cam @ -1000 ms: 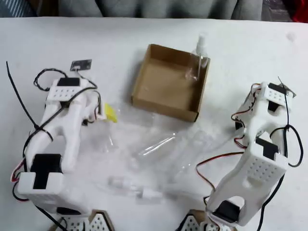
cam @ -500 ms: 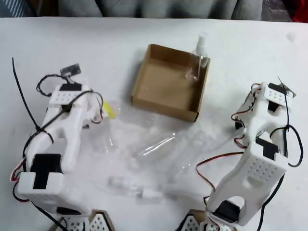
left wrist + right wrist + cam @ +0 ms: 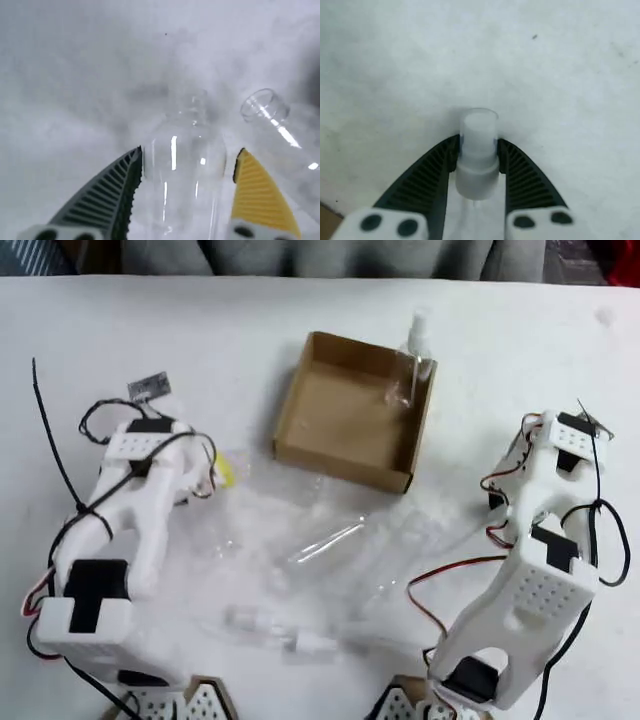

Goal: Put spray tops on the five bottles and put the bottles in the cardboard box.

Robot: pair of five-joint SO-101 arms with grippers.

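Observation:
My left gripper (image 3: 190, 152) is open and straddles a clear topless bottle (image 3: 182, 170) lying on the white table, with the dark finger on one side and the yellow finger (image 3: 255, 195) on the other. A second bottle's open mouth (image 3: 265, 105) lies beside it. My right gripper (image 3: 478, 142) is shut on a white spray top (image 3: 479, 155) held over the table. From above, the cardboard box (image 3: 340, 462) sits at centre back with a capped bottle (image 3: 412, 365) leaning in its far right corner. Several clear bottles (image 3: 325, 540) lie between the arms.
Loose spray tops lie near the front edge between the two arm bases. A small dark tag (image 3: 148, 388) lies behind the left arm (image 3: 140, 490). Cables hang around the right arm (image 3: 545, 530). The table's back strip is bare.
The left arm has moved only slightly, its yellow finger still partly visible from above. The right arm has not moved.

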